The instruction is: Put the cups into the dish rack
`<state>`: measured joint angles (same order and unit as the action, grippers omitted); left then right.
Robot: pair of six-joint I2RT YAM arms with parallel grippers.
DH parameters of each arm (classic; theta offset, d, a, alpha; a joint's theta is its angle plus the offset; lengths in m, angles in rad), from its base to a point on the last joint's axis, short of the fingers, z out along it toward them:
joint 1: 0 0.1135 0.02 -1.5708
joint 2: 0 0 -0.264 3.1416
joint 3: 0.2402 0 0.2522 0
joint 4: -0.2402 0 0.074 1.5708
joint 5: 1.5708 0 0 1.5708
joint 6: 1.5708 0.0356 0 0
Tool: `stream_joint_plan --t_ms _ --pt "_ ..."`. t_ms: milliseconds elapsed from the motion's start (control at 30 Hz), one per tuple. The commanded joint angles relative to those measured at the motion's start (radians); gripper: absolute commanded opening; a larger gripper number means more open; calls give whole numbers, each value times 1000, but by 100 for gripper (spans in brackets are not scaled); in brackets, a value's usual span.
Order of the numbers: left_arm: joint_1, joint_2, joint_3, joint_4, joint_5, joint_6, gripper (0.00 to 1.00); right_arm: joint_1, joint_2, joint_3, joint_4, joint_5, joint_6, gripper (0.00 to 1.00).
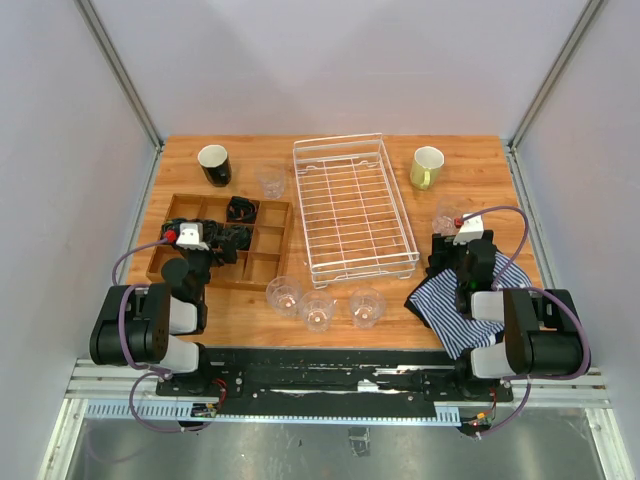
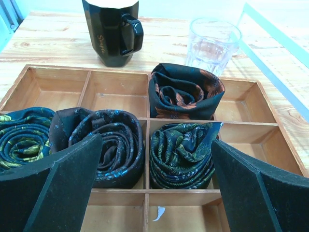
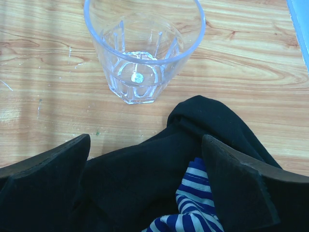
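The white wire dish rack (image 1: pixel 352 208) stands mid-table with no cups in it. A black mug (image 1: pixel 213 165) (image 2: pixel 113 31) and a clear tumbler (image 1: pixel 269 181) (image 2: pixel 212 46) stand to its left at the back. A pale yellow-green mug (image 1: pixel 427 167) stands at the back right. Three clear tumblers (image 1: pixel 318 309) stand in a row in front of the rack. Another tumbler (image 1: pixel 447 217) (image 3: pixel 144 48) stands upright just ahead of my right gripper (image 1: pixel 446 252) (image 3: pixel 145 169), which is open and empty over dark cloth. My left gripper (image 1: pixel 228 240) (image 2: pixel 157 183) is open and empty over the wooden tray.
The brown wooden compartment tray (image 1: pixel 262 268) (image 2: pixel 116 89) holds several rolled dark patterned cloths (image 2: pixel 183 92). A black cloth (image 3: pixel 159 179) and a blue-and-white striped cloth (image 1: pixel 450 300) (image 3: pixel 193 208) lie at the front right under my right gripper.
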<state>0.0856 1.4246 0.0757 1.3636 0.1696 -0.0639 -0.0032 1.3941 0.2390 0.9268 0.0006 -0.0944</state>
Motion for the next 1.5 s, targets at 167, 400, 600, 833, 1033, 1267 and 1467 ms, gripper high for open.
stream_joint_plan --t_ms 167,400,600,833,1033,1267,1467 --pt "-1 -1 8 15 -3 16 100 0 -7 9 17 -3 -2 98" --pt "-1 -36 15 -18 10 19 100 -4 -31 22 4 39 14 98" --pt "-1 -325 156 -516 -34 -28 100 -4 -269 150 -390 64 39 99" --pt "0 -454 449 -1105 -213 -74 100 -2 -428 355 -775 52 107 99" --pt "4 -247 834 -1482 -233 -127 100 -1 -415 573 -1057 -53 180 90" --pt "30 115 1369 -1821 -196 -303 100 2 -402 713 -1252 -99 227 85" --pt "40 309 1605 -1925 -177 -426 86 2 -385 806 -1311 -140 279 80"
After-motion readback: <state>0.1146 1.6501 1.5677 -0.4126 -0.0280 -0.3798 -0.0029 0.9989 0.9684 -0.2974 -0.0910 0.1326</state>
